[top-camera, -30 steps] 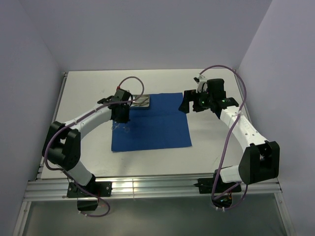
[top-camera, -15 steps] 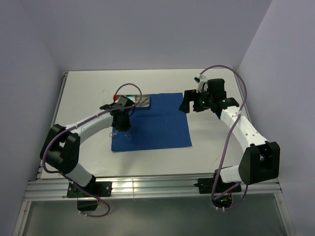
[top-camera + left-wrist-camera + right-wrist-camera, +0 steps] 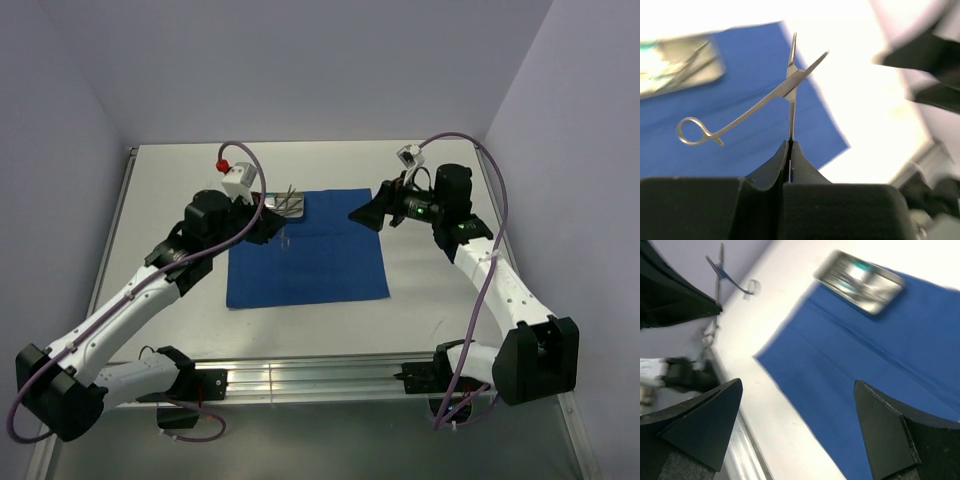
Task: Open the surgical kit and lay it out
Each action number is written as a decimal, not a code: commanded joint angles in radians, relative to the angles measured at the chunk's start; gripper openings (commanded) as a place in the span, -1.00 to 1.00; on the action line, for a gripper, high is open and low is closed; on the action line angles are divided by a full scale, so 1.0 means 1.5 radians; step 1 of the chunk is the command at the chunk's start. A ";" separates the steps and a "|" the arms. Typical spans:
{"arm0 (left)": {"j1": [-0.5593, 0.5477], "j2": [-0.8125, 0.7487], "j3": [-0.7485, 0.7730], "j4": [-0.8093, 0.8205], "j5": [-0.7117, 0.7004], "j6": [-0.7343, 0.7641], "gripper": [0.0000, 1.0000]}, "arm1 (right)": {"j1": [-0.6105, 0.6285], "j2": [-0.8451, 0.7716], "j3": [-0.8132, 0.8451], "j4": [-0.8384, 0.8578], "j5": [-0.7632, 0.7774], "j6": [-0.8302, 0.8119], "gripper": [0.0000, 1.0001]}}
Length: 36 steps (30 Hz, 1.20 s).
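left gripper [image 3: 790, 149] pinches one arm of a ring-handled clamp [image 3: 760, 102], held in the air above the blue cloth [image 3: 320, 265]. the steel tray [image 3: 285, 207] sits at the cloth's far left corner. right gripper [image 3: 797, 390] hovers, jaws wide.

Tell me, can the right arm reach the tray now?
Probably yes: the right gripper is open and empty, with bare cloth between it and the tray. The left gripper, holding a clamp, hovers close by.
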 commanded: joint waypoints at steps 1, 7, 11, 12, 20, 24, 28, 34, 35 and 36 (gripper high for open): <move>-0.006 -0.041 -0.045 0.142 0.190 0.071 -1.00 | 0.007 -0.032 -0.038 0.315 -0.117 0.185 0.97; -0.010 -0.073 -0.046 0.193 0.314 0.100 -1.00 | 0.049 -0.022 -0.003 0.416 -0.146 0.208 0.97; -0.011 -0.064 -0.041 0.215 0.360 0.075 -1.00 | 0.085 -0.007 0.023 0.423 -0.144 0.189 0.97; -0.011 -0.062 -0.040 0.219 0.378 0.066 -1.00 | 0.102 -0.004 0.025 0.412 -0.141 0.170 0.97; -0.012 -0.045 -0.029 0.246 0.415 0.021 -1.00 | 0.140 0.020 0.057 0.415 -0.145 0.175 0.92; -0.012 -0.035 -0.026 0.246 0.416 0.011 -1.00 | 0.153 0.026 0.062 0.444 -0.148 0.217 0.75; -0.012 -0.028 -0.026 0.257 0.409 -0.003 -1.00 | 0.165 0.034 0.063 0.435 -0.134 0.230 0.42; -0.012 -0.025 -0.029 0.276 0.397 -0.027 -1.00 | 0.167 0.041 0.057 0.429 -0.119 0.244 0.20; -0.012 -0.025 -0.028 0.280 0.394 -0.035 -1.00 | 0.167 0.042 0.058 0.423 -0.114 0.242 0.18; -0.012 -0.024 -0.028 0.284 0.395 -0.040 -1.00 | 0.167 0.043 0.057 0.417 -0.112 0.242 0.17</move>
